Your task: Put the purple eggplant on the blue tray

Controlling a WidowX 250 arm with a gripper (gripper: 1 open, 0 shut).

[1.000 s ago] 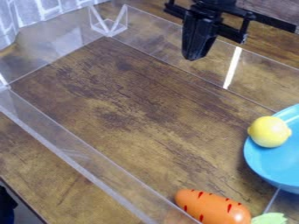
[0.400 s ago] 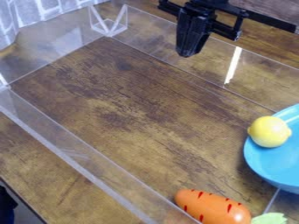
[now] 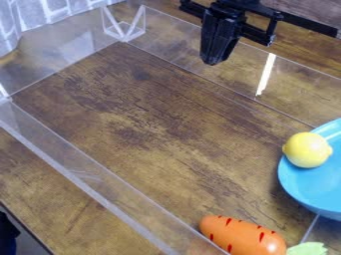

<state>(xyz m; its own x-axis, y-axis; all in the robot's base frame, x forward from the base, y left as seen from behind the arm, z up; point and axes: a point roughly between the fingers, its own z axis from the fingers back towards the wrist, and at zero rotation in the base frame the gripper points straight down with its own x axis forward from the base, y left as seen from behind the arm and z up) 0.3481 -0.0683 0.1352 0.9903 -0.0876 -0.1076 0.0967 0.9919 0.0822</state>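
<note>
While holding the gripper (image 3: 213, 60) pointed down over the wooden table (image 3: 147, 129), fingers pressed together, search first for the purple eggplant: not visible anywhere in view. Spread the fingers before descending, then pinch across the thick middle. Blue tray (image 3: 313, 194) well apart, nearer the camera and right of the gripper, partly cut off, bearing a yellow fruit (image 3: 308, 149); aim for bare blue beside it. Carrot (image 3: 242, 236) nearer still: avoid.

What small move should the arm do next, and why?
Probably open the black gripper: its fingers look shut, and it hangs above the brown wooden table. No purple eggplant shows in this view. The sky-blue round tray carries a round yellow fruit, so the arm likely must search before grasping.
</note>
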